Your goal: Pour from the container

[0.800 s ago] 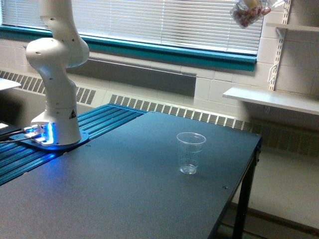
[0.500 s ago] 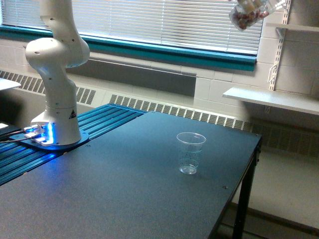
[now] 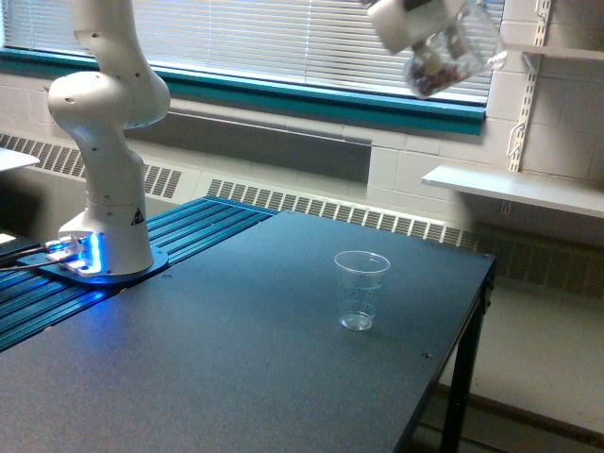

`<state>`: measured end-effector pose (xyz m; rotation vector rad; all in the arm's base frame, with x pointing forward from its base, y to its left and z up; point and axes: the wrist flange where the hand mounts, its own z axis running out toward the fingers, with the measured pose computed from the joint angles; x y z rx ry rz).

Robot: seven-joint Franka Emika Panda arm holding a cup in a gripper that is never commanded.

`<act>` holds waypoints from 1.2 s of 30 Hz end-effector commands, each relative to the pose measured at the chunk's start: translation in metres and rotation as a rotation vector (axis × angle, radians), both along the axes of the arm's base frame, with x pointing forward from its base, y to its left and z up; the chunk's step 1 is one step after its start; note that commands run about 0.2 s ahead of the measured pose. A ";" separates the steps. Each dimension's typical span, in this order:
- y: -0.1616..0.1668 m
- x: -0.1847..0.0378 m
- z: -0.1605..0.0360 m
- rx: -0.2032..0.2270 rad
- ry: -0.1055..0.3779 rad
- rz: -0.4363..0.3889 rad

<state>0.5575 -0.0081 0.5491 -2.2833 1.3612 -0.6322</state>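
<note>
Blue light glows at the foot of the robot arm [image 3: 106, 142], which stands bolted on a ribbed blue rail [image 3: 184, 241] at the exterior view's left. Its white column climbs out of the top of the picture. From the rail the dark table [image 3: 236, 377] spreads toward the right, and most of its top lies bare on every side of the one thing standing on it. That is a clear measuring cup [image 3: 360, 290], upright, mouth up, set toward the right half of the table and well in from the near right edge and the far edge alike. The right edge drops away to a black leg [image 3: 461, 382] and open floor beyond.

High above, near the top of the picture and somewhat to the right of the cup, the gripper [image 3: 415, 24] reaches in, blurred. It clasps the container [image 3: 450, 55], a small clear jar tilted on its side with reddish-brown and pale bits gathered inside. The jar hangs in front of the window blinds [image 3: 283, 38], well clear of the table and the cup, with plenty of empty air below it. Just to its right run wall shelves [image 3: 514, 189] on a slotted bracket, close by the jar's far side.
</note>
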 end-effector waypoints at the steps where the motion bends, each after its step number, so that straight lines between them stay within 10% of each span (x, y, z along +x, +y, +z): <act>1: 0.019 -0.021 -0.029 0.082 0.048 -0.076; 16: 0.037 -0.059 -0.101 0.228 0.155 -0.222; 24: 0.055 -0.073 -0.134 0.188 0.223 -0.223; 28: 0.054 -0.079 -0.148 0.253 0.267 -0.288; 36: 0.064 -0.086 -0.175 0.253 0.337 -0.326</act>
